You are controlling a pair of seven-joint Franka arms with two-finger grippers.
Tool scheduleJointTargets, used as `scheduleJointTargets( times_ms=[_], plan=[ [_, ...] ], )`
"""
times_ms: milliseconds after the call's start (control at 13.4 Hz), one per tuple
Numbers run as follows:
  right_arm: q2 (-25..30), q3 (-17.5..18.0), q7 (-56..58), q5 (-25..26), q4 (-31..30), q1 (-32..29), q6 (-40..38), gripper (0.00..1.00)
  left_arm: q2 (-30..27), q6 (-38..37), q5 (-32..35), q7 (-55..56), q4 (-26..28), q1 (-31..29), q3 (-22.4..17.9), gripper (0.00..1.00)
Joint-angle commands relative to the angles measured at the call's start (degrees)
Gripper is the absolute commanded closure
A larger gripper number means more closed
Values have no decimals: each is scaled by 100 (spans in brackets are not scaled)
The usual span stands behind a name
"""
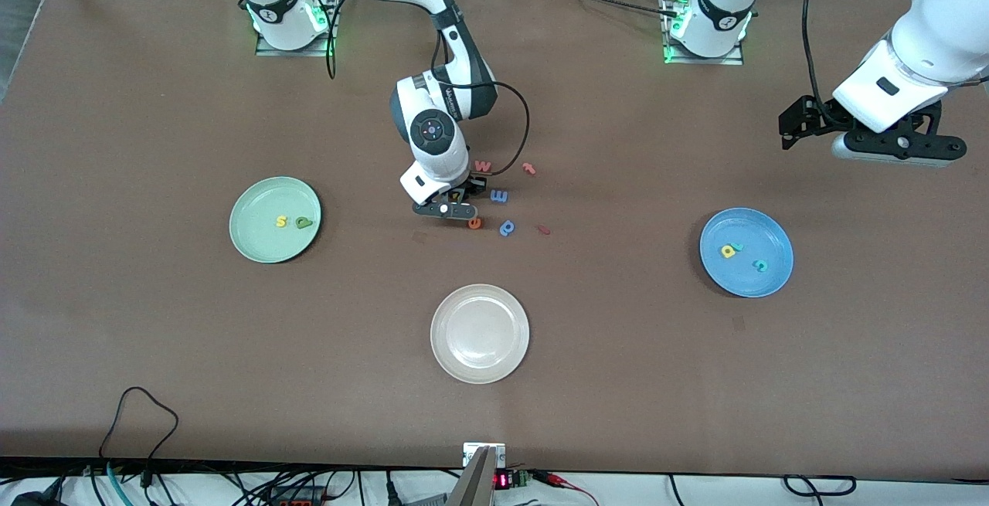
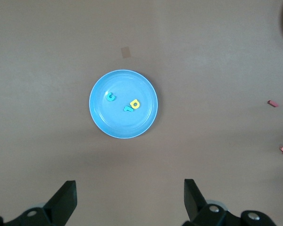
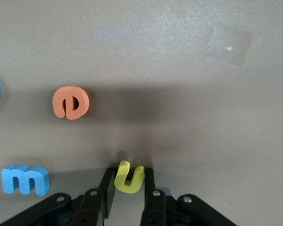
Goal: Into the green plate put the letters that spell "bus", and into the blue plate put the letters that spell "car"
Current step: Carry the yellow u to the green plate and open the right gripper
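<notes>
Two letters of "bus" already lie in the green plate: a yellow "s" and a green round-bodied letter just beside it, so only the yellow "u" is left to fetch. The right pincer is down at the counter in the loose cluster of letters near mid-counter, and its fingers press against the two sides of that "u", clamped on it; the letter sits between the tips with its open end pointing away from the wrist, seemingly still resting on the counter. An orange "e" and a blue "m" lie near it but apart from the pincer, probably spare letters that the grasp has to avoid. The green plate is well apart from this spot, toward the right arm's end of the counter. All three letters of "car" appear to sit in the blue plate: a teal "c", a yellow "a" and a small teal "r" touching it. The left pincer waits above the counter near that plate, its fingers wide apart and empty.
</notes>
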State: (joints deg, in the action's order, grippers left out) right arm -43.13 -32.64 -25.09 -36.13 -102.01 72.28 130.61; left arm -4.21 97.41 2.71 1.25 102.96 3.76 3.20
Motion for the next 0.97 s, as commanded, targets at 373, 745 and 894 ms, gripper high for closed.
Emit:
scheduleJointTargets(
  times_ms=[373,745,894],
  plan=[
    [322,-872,-172,105,93,136,-736,85,-45,-267,98,-46,-92,2,5,0],
    [305,-2307,1458,563,23,7,-2020,85,-45,-267,107,-46,-101,11,31,0],
    [314,-2562,2381,563,-178,-293,-2119,85,-45,-267,107,-29,-101,20,67,0]
  ],
)
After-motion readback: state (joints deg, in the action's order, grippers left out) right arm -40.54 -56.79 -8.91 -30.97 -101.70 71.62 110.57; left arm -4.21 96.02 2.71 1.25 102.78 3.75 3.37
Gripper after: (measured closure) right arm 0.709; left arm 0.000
